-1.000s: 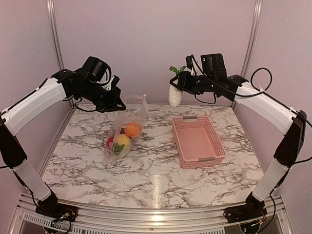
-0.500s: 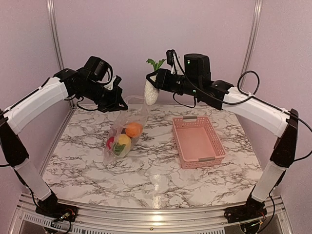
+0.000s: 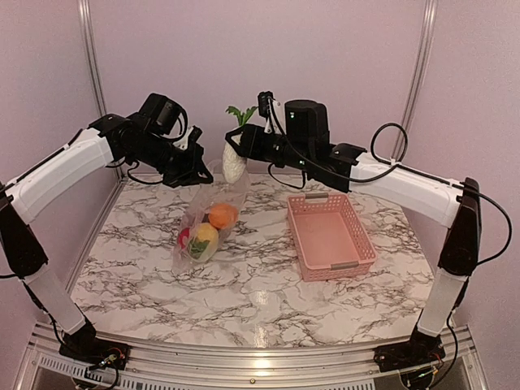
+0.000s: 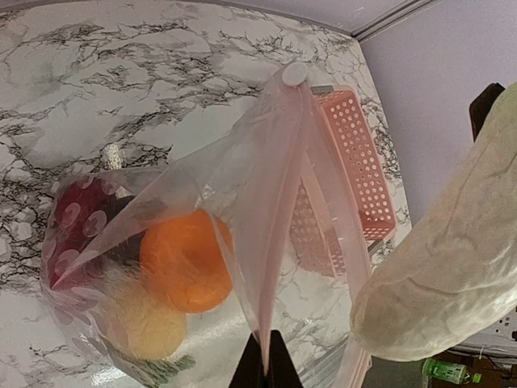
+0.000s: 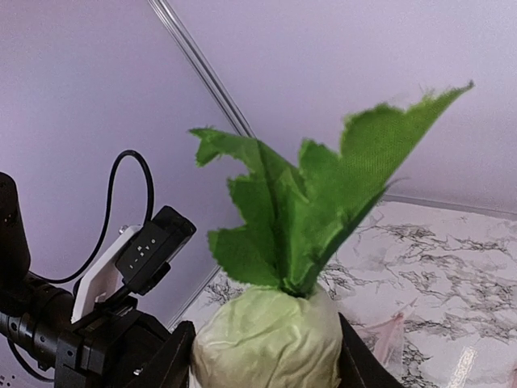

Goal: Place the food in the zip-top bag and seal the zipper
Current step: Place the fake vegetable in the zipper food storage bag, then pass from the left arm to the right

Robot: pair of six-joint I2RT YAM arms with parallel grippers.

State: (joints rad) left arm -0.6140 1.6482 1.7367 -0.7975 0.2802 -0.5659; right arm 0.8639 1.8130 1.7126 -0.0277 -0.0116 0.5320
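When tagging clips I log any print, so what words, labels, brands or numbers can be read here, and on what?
No text can be read in any view.
Black module on the left arm: tiny pale marks, too small to read.
Zip-top bag: no print visible.
Pink basket: no label visible.
White vegetable: no marking visible.

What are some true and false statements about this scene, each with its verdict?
1. The right pincer holds a white vegetable with green leaves. True.
2. An orange fruit lies in the pink basket. False: it lies inside the zip-top bag.
3. The left pincer is shut on the upper edge of the zip-top bag. True.
4. The white vegetable is inside the zip-top bag. False: it hangs in the right pincer, outside the bag, near its mouth.
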